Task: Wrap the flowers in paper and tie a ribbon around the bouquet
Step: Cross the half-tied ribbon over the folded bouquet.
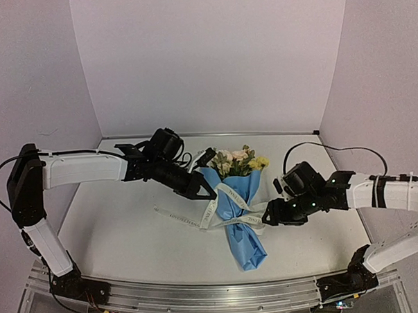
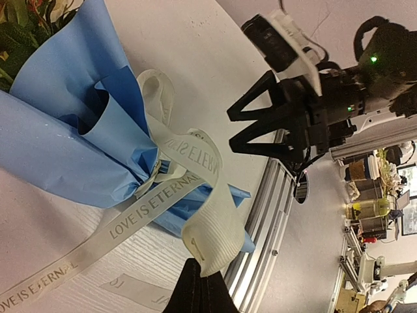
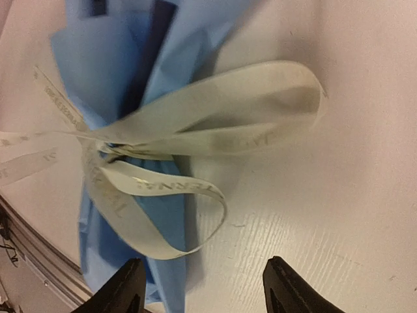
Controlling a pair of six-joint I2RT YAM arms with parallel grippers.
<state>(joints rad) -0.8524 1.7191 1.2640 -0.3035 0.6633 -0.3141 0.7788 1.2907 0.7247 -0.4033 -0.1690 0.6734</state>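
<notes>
Top external view: shows the paper [image 1: 243, 231] wrapped as a cone around the flowers [image 1: 238, 159], lying mid-table with blooms toward the far wall and the narrow tail toward the arm bases. Shows the ribbon [image 1: 224, 210] tied around the cone's waist, one loose end trailing left over the table [image 1: 115, 223]. Places the left gripper [image 1: 209, 191] at the cone's upper left edge and the right gripper [image 1: 269, 216] just right of the knot. Cannot settle from up here whether either set of jaws pinches anything.

Left wrist view fills that in: has its own fingers pressed together at the bottom edge, closed on a broad band of ribbon that rises from the knot to their tips. Reads "LOVE IS ETERNAL" along the flat tail, print too small to read from above. Also catches the right gripper side-on beyond the bouquet, jaws spread in a V, apart from the ribbon.

Right wrist view agrees on the spread: two dark fingertips [image 3: 124, 287] well apart at the bottom edge, bare table between. Looks closely at the knot and two loops, one large reaching right, one smaller curling toward the fingers, neither touched. Leaves the flowers out of frame; finds them again as dark leaves in the upper left corner of the left wrist view.
</notes>
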